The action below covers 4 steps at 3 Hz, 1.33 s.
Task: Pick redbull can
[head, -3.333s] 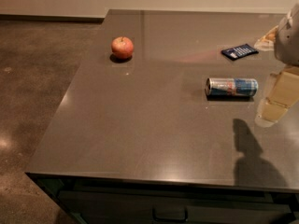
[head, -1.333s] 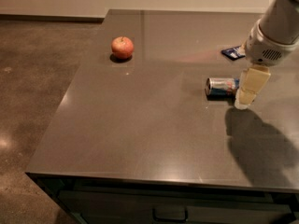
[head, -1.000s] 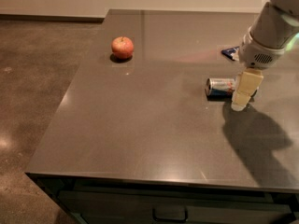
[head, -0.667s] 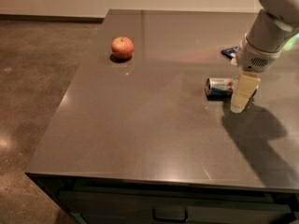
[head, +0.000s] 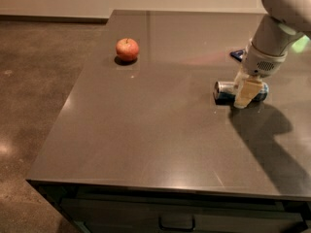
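pincer (head: pixel 244 94) covering redbull can (head: pixel 224 88) middle, arm (head: pixel 285 6) cropped

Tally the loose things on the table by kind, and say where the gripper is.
apple: 1
redbull can, lying on its side: 1
flat dark blue object, mostly hidden behind the arm: 1
Total: 3 things on the table.
The gripper is down at the middle of the redbull can, on the right side of the table.
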### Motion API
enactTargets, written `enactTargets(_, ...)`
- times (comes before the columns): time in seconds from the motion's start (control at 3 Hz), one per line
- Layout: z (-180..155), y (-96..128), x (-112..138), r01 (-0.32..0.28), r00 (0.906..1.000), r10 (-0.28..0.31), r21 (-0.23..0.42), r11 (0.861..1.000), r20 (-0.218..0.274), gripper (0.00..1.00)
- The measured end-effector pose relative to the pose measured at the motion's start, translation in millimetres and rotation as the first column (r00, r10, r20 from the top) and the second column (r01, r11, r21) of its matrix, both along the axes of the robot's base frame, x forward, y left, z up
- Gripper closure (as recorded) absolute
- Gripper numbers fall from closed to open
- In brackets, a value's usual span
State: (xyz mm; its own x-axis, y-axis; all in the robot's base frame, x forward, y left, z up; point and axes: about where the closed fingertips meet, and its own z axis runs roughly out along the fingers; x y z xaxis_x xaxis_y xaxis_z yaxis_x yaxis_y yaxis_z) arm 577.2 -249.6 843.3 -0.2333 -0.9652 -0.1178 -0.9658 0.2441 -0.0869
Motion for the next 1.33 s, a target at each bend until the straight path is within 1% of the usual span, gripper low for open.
enactTargets(0.33,2.9,0.0,2.7,-0.003,0.9999,0.003,0.011,1.000,-0.012,0.63)
enactTargets(0.67,25.7,9.1,4.8,-0.025,0.9996,0.025,0.024,0.999,0.014,0.87)
enactTargets(1.0,63.3,22.9,3.8,-0.062,0.9964,0.059,0.062,0.996,0.061,1.00)
enactTargets(1.33,103.3,41.7,-1.6,-0.118,0.9881,0.107,0.098,0.988,0.111,1.00)
